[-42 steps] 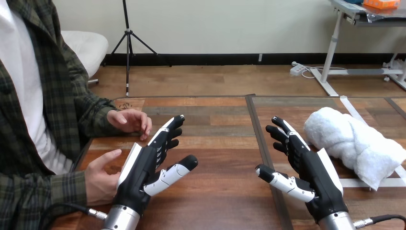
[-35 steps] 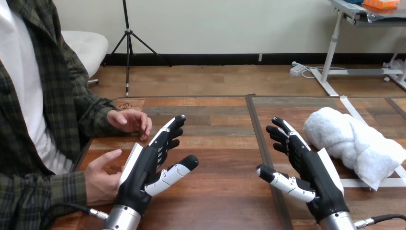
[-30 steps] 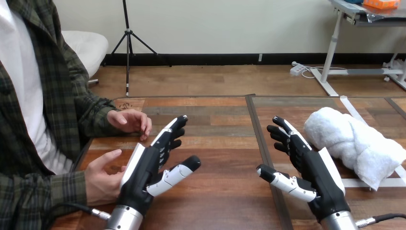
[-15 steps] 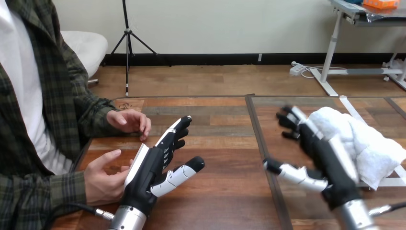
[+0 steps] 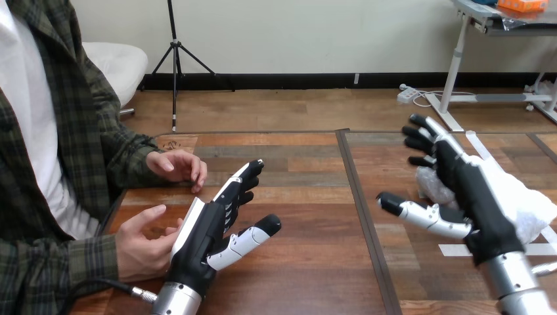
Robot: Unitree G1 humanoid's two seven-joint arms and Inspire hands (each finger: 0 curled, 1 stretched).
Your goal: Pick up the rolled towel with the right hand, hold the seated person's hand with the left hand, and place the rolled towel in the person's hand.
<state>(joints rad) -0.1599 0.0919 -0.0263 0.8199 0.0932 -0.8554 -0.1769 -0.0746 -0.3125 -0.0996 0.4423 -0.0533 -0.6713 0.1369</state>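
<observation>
Right now your right hand (image 5: 469, 187) stands in the right part of the frame, fingers straight and spread wide, thumb stretched out toward the frame's centre. It grips nothing. The rolled towel (image 5: 533, 205) lies on the wooden table (image 5: 302, 197) near the right edge of the frame, directly behind that hand, which covers most of it. You see white cloth to the right of the palm and a smaller patch at the left, under the fingers. Whether the hand touches the towel, you cannot tell from this view.

Your left hand (image 5: 213, 230) sits at lower centre-left, fingers straight and pointing up toward the middle of the frame, thumb angled out to the right. It is open, with nothing in it. The person's lower hand (image 5: 141, 246) lies just to its left, at the lower left of the frame, palm turned toward the white shell on the back of your hand and fingers loosely curved. The two look to be touching there, but your fingers are not curled round it. The person's upper hand (image 5: 176, 165) rests on the table farther up at the left, apart from your fingertips.

A dark seam (image 5: 360, 203) runs down the table between your two hands, and a white tape strip (image 5: 453, 249) lies at lower right, just below your right thumb.
</observation>
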